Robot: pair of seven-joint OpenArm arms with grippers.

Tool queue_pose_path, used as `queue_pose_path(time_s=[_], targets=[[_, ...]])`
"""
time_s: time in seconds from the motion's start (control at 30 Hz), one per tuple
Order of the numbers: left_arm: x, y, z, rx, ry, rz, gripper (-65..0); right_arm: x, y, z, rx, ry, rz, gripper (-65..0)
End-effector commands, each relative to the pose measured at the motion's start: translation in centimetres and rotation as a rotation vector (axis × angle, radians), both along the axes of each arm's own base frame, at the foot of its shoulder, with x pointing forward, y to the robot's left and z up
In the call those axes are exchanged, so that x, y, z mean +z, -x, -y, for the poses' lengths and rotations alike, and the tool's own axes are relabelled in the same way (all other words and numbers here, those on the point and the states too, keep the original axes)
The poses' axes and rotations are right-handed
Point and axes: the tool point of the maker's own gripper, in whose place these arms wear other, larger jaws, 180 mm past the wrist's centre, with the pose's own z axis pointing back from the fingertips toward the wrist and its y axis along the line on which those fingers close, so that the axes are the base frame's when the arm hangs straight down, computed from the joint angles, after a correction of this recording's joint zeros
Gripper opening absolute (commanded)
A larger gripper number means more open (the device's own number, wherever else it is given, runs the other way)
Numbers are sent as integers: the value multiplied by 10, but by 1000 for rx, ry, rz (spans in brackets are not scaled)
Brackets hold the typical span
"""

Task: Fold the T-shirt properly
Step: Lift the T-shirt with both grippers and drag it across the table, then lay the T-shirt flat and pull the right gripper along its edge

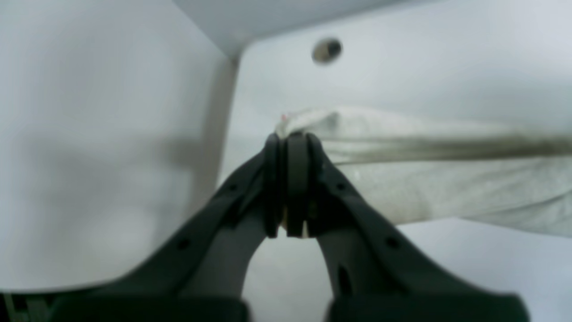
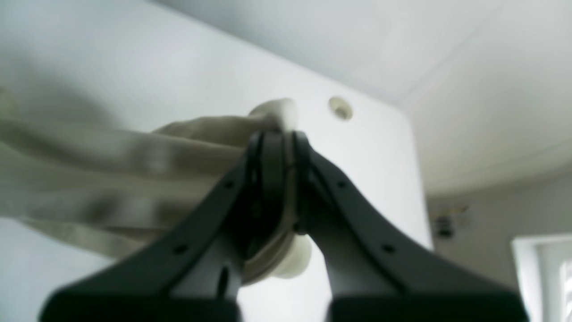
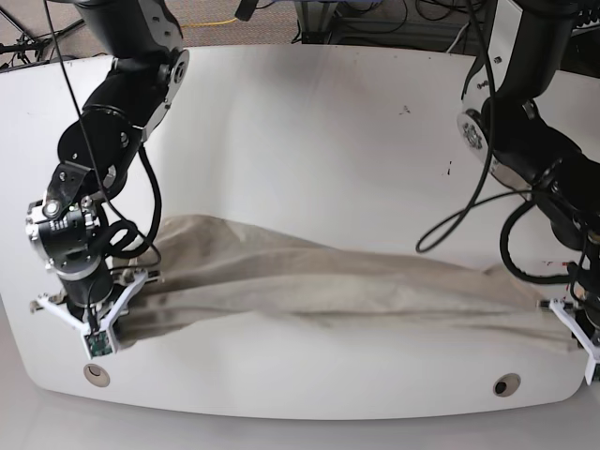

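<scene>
The khaki-beige T-shirt [image 3: 309,281] is pulled out into a long, wrinkled band across the front of the white table [image 3: 309,141]. At the band's right end in the base view, my left gripper [image 3: 570,319] is shut on a bunched corner. The left wrist view shows those jaws [image 1: 290,138] pressed together on the T-shirt [image 1: 424,179], which trails off to the right. My right gripper [image 3: 127,298] is shut on the other end, low at the base view's left. In the right wrist view its jaws [image 2: 275,136] pinch a fold of the T-shirt [image 2: 134,179], which hangs away to the left.
Two round holes [image 3: 97,374] [image 3: 506,385] sit near the table's front edge, which lies just below the stretched cloth. Each wrist view shows one hole [image 1: 327,50] [image 2: 340,108] beyond its fingertips. Cables [image 3: 375,14] run behind the table's far edge.
</scene>
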Motion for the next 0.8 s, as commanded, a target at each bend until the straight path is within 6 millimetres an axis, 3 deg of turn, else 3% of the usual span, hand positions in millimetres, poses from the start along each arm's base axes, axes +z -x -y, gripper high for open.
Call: queue_pose_path(time_s=[0.0,0.27,0.4,0.6,0.77], targets=[[-7,10,-2,1,-31,-5,-650,-2,5,1,-14,-29,20,-650],[-95,68,-3,7,-60,-243,-650,-76,48,-4,-14,-82,-159,-650],[-130,106,-20,69,-44,-350,-650,-107,71,-8,-14,-107,-243,-650],[-152,148,-47,117,-92,-474,-650,-136,102,4,-79,-141,-323,-650],[-166,171,-54,116,-121,-547,-650,-155,124,7,-93,-140,-388,-650]])
